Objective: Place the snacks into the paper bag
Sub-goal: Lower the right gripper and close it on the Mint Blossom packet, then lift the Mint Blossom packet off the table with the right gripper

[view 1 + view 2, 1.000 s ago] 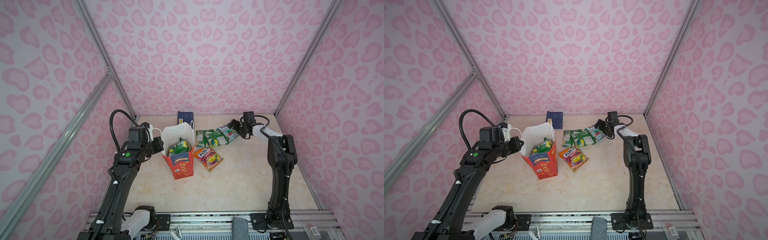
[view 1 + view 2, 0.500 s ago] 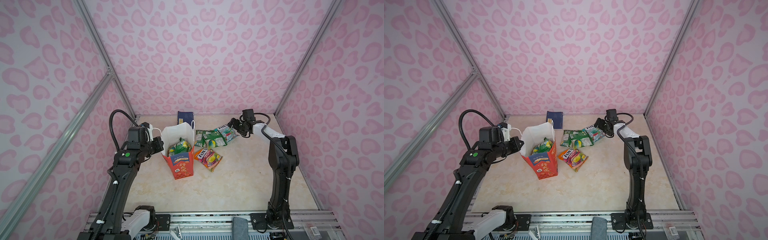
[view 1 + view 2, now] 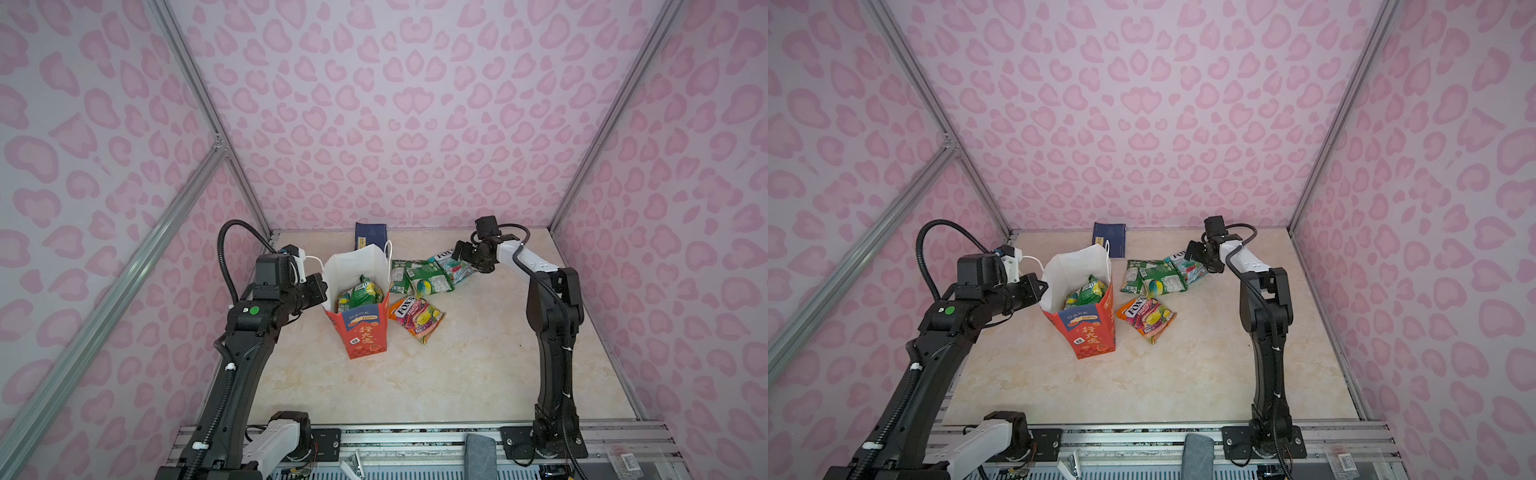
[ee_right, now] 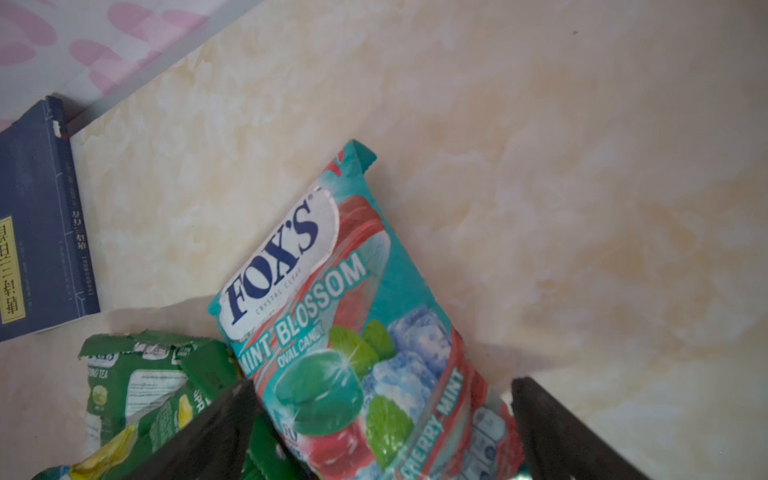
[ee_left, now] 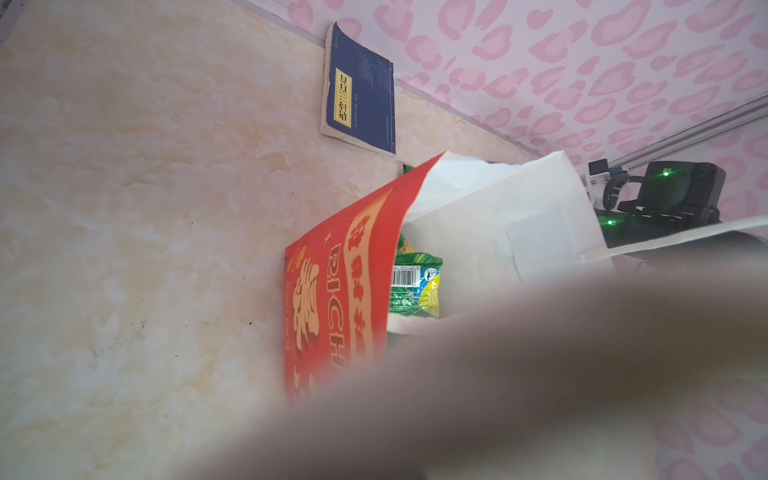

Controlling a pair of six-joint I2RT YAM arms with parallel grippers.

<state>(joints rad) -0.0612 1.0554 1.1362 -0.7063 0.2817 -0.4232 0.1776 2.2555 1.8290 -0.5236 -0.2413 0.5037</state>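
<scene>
The paper bag [image 3: 361, 328] [image 3: 1090, 328] stands upright left of centre on the bench [image 3: 415, 382], mouth open, white inside showing. Green packets [image 3: 359, 293] [image 3: 1086, 291] lie inside it, their tops below the rim; the left wrist view shows one with a barcode [image 5: 415, 282].

Outside the bag, to its right in both top views:
- Orange packet [image 3: 415, 318] [image 3: 1148, 318] marked FOX'S, flat on the bench just beside the bag's front corner.
- Green packets on the bench [image 3: 419, 280] [image 3: 1152, 280] [image 4: 137, 386], overlapping one another, farther back.
- Teal packet [image 3: 451, 264] [image 3: 1183, 266] [image 4: 332, 316], FOX'S Mint Blossom, one edge lying over the green ones.

The right end effector [image 3: 463, 253] [image 3: 1196, 253] [image 4: 380, 382] is spread wide, low over the teal packet, one finger [image 4: 208, 436] on each side of its end. Whether they touch the packet cannot be told.

The left end effector [image 3: 318, 286] [image 3: 1034, 286] is pressed together at the bag's left rim, pinching the paper wall. A blurred bag handle fills much of its wrist view.

A dark-blue booklet [image 3: 371, 237] [image 3: 1109, 240] [image 5: 359, 91] lies flat against the back wall, behind the bag and apart from it.
</scene>
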